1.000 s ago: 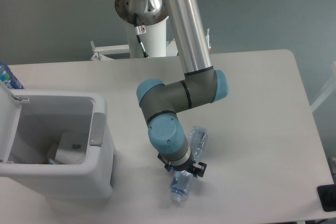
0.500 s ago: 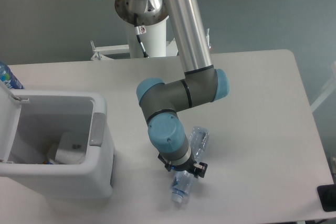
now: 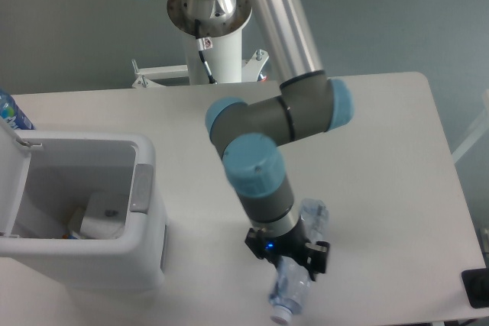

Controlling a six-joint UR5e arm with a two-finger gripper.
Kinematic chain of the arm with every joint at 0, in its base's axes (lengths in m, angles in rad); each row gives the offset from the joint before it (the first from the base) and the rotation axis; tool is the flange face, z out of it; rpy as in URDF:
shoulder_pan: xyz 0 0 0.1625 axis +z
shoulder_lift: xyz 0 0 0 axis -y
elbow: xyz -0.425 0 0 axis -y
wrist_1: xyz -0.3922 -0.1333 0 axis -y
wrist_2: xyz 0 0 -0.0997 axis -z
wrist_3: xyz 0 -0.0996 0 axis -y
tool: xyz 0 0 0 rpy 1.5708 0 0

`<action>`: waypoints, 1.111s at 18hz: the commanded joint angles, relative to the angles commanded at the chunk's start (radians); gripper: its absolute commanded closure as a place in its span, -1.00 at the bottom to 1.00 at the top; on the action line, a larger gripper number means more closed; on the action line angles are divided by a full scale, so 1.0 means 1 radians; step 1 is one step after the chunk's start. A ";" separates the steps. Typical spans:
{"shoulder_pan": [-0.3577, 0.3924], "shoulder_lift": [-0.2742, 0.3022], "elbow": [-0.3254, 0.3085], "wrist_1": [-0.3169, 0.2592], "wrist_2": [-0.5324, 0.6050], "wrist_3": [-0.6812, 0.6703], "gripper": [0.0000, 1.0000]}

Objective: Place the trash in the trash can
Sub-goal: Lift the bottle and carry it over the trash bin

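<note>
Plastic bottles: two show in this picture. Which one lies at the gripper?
The crushed clear plastic bottle with a white cap, at the gripper near the table's front edge; the blue-labelled bottle stands behind the white bin.

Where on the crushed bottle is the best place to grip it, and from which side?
Grip the crushed bottle across its flattened mid-body, coming from above. It lies lengthwise with the cap toward the table's near edge, so its narrow sides face the jaws. The gripper already sits there.

Bright, even overhead light casts soft shadows on the white table (image 3: 382, 150); the picture is slightly soft.
</note>
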 joint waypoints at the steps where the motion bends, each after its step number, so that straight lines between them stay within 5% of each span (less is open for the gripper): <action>1: 0.008 0.011 0.009 0.012 -0.017 -0.020 -0.31; 7: 0.020 0.086 0.046 0.087 -0.091 -0.254 -0.31; 16: -0.021 0.225 0.035 0.091 -0.255 -0.541 -0.31; 20: -0.047 0.265 0.026 0.091 -0.308 -0.569 -0.31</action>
